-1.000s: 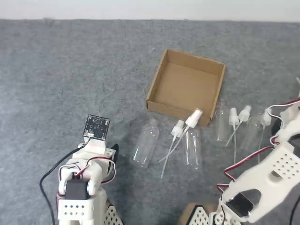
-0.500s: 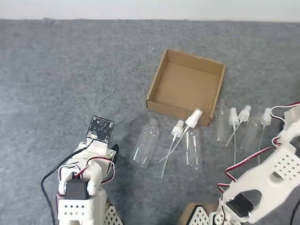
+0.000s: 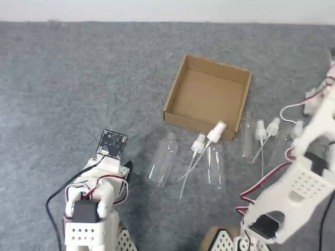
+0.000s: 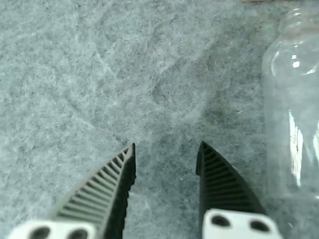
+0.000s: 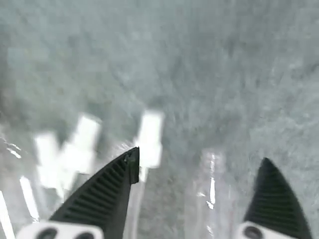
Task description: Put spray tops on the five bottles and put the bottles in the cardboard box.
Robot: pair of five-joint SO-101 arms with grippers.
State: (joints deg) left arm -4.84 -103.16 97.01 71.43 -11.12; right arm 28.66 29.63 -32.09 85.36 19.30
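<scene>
While left gripper (image 4: 167, 146) gapes, bottle (image 4: 294, 99) lies beside.

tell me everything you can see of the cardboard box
The cardboard box is a shallow, square, open-topped tray of plain brown cardboard with low upright walls. It sits flat on the grey carpet, turned slightly askew, with no bottle in it. A spray top and a clear bottle lie close by its near wall and corner; whether either touches it cannot be told.
</scene>
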